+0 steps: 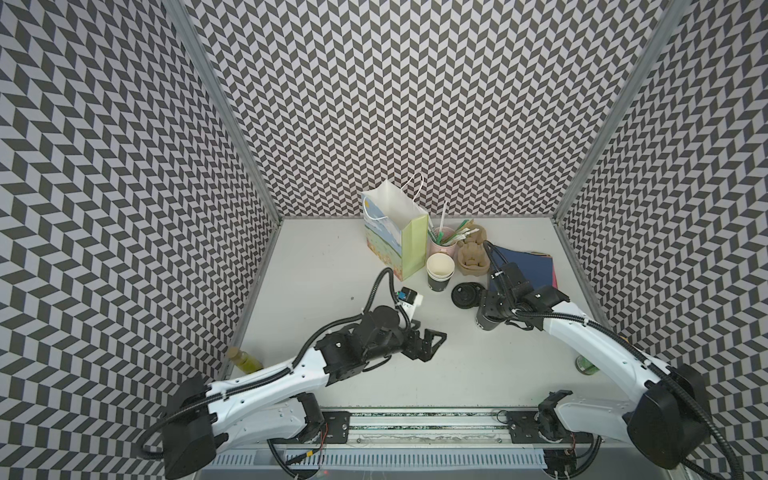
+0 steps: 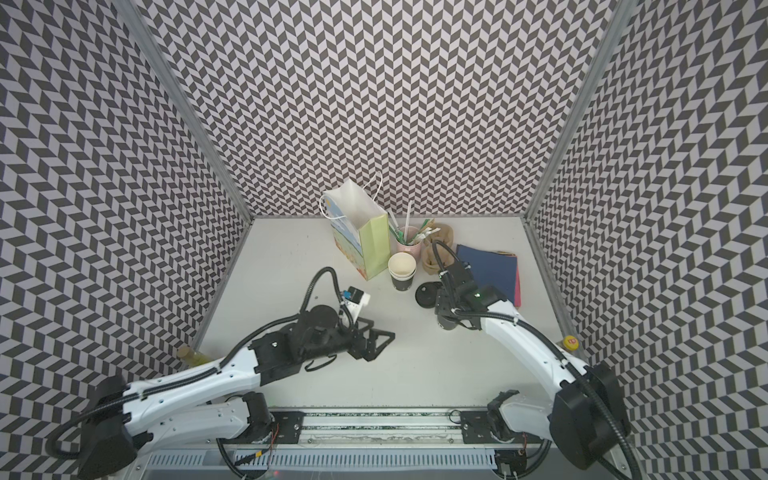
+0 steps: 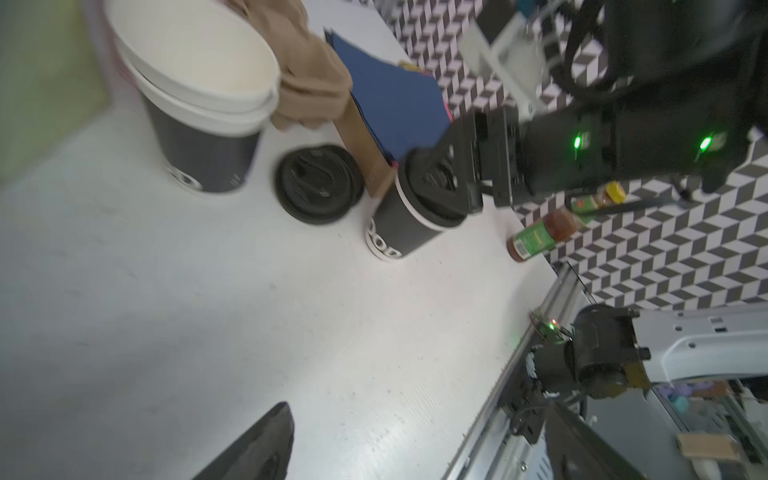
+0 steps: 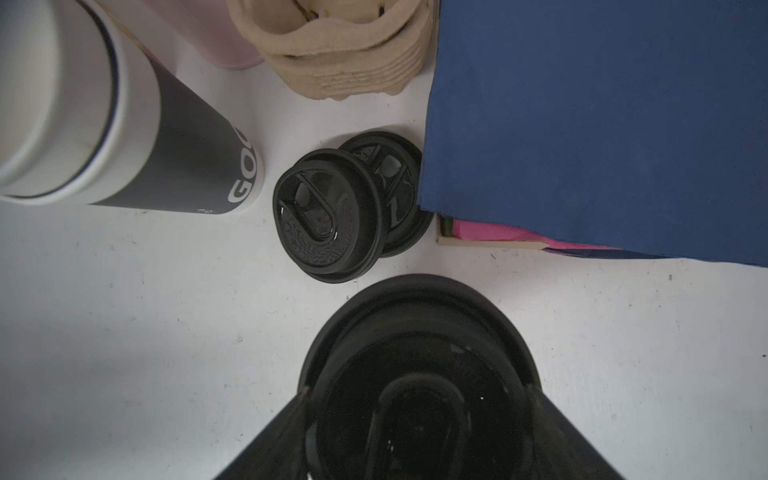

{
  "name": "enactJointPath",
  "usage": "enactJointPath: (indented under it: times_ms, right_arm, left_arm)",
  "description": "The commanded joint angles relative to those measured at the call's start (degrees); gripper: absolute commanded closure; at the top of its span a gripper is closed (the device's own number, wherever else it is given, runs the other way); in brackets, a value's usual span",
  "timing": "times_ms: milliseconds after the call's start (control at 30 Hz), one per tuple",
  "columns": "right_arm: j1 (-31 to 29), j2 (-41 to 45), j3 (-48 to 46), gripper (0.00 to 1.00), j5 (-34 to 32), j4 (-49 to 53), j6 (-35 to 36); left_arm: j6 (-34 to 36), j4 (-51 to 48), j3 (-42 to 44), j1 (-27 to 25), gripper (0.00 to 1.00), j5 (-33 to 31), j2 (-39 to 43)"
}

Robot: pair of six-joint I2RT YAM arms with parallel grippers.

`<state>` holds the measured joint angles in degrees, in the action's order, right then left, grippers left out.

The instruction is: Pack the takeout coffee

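One takeout coffee (image 3: 405,228) stands upright, right tool (image 4: 419,390) grasping it, left tool (image 1: 434,345) released.

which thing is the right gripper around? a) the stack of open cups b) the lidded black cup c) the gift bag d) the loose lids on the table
B: the right gripper has its fingers on either side of the lid of the lidded black cup.

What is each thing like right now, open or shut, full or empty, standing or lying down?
takeout coffee: standing upright, lid on.
right gripper: shut on the takeout coffee.
left gripper: open, holding nothing.
gift bag: upright, open on top.
stacked cups: upright, no lid, top one empty.
spare lids: lying loose, piled together.
pink cup: upright, holding straws.
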<state>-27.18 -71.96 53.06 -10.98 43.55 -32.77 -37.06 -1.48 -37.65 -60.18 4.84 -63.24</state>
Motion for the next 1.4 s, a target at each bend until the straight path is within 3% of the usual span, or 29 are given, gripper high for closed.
enactJointPath:
  times_ms: [0, 133, 367, 800, 1067, 1367]
  right_arm:
    - [-0.07, -2.0, -0.94, 0.25, 6.46, 3.6, -3.44]
    - [-0.06, -1.77, -1.04, 0.25, 5.46, 3.34, -4.27]
    - [-0.07, -2.47, -1.23, 0.26, 4.8, 3.42, -4.76]
    - [-0.15, -3.66, -1.47, 0.26, 3.34, 3.86, -5.55]
    - [-0.24, -3.88, -1.19, 0.26, 2.41, 4.53, -5.63]
    - [-1.8, -3.51, -2.08, 0.26, 1.82, 4.09, -7.13]
  left_arm:
    - [-9.62, 17.02, 1.95, -1.35, 0.06, 3.6, -6.66]
    - [-17.61, 29.69, 2.59, -2.05, 0.06, 7.24, -16.03]
    - [-25.6, 40.13, -2.38, -2.93, 0.06, 8.94, -27.8]
    - [-30.44, 35.82, -14.48, -2.19, 0.08, 6.53, -40.21]
    - [-31.25, 28.8, -17.67, -1.52, 0.12, 2.65, -42.46]
    - [-33.38, 27.54, -20.01, -1.16, 0.16, -0.19, -45.19]
